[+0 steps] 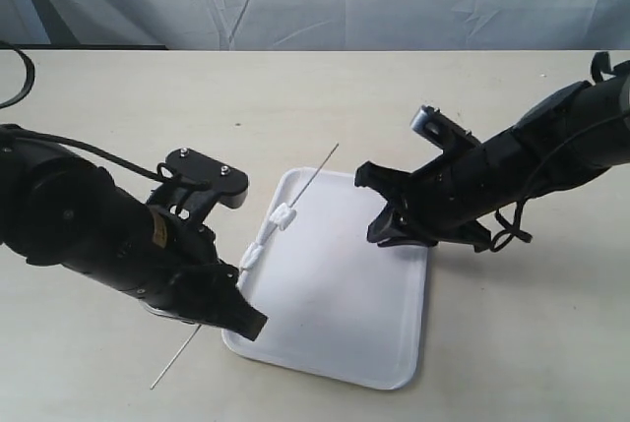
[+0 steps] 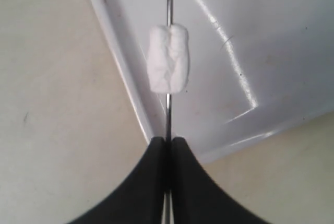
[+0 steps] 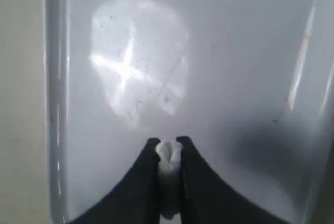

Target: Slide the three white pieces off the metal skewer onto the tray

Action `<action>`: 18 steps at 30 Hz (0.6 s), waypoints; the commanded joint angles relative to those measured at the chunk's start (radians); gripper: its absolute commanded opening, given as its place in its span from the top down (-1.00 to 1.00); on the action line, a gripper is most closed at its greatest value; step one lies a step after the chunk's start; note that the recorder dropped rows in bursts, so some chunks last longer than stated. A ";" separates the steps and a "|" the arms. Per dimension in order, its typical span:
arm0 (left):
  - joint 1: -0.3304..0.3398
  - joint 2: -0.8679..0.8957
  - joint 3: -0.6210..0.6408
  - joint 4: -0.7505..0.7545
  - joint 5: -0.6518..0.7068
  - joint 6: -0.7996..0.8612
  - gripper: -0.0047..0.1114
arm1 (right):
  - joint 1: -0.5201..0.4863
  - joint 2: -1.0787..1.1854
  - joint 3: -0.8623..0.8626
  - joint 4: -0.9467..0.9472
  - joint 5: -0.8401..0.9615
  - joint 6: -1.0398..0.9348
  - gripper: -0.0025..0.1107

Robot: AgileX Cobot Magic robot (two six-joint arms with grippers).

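The left fingers are closed on the skewer, which passes between the fingertips and extends beyond them over the tray. Threaded white pieces sit on the skewer just beyond the left fingertips, above the tray rim. The right fingers are clamped on one white piece, held between the fingertips above the tray interior, apart from the skewer. The tray rests on the desk.
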 commanded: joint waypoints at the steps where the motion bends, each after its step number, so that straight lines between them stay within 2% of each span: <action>1: 0.000 -0.009 0.004 -0.021 -0.030 -0.005 0.92 | 0.047 0.023 0.004 0.013 -0.011 -0.011 0.77; 4: 0.000 0.002 0.004 -0.022 -0.017 -0.005 0.92 | 0.064 0.023 0.004 0.029 -0.026 -0.011 0.45; 7: 0.000 0.022 0.004 -0.022 -0.017 -0.005 0.92 | 0.064 0.023 0.004 0.034 -0.019 -0.011 0.23; 11: 0.000 0.045 0.004 -0.025 -0.032 -0.005 0.92 | 0.064 0.021 0.004 0.025 0.017 -0.025 0.13; 18: 0.000 0.068 -0.014 -0.048 -0.052 -0.001 0.92 | 0.064 -0.058 0.004 0.037 0.042 -0.072 0.14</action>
